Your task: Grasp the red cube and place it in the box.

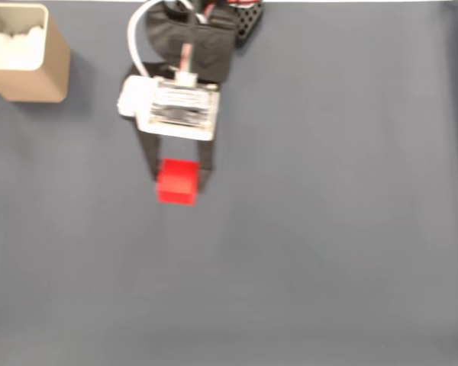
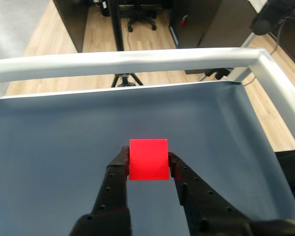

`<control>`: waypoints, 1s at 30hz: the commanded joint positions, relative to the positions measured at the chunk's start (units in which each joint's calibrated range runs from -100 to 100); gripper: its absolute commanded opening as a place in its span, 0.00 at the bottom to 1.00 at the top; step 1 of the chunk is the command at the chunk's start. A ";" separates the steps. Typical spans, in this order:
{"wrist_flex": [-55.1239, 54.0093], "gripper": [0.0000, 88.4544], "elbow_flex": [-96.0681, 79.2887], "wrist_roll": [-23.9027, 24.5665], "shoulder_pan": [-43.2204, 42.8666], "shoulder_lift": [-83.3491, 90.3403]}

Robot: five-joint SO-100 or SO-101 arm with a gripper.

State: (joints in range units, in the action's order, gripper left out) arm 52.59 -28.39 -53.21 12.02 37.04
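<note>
Red and plain, the red cube point(image 2: 148, 159) is held above the blue-grey mat point(image 2: 54, 147), far from the box point(image 1: 32, 70) with white padding in the mat's corner. My gripper point(image 2: 147, 160) pinches the red cube, one black finger point(image 2: 119, 169) pressed on each side.

— What sort of room is this?
— An office or lab: wooden floor point(image 2: 152, 49), a swivel chair's base point(image 2: 141, 20), dark cabinets point(image 2: 196, 22), a tripod point(image 2: 128, 78) beyond the table rail point(image 2: 137, 61).

Red cube point(image 2: 148, 159); tan box point(image 1: 52, 69); black jaws.
</note>
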 commanded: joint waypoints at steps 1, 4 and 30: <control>0.28 0.00 3.85 0.20 4.89 0.14; 0.28 0.00 3.94 0.49 8.79 0.31; 0.53 0.00 1.93 2.59 36.14 2.48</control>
State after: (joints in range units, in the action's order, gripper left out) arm 52.90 -28.03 -50.96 45.55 37.04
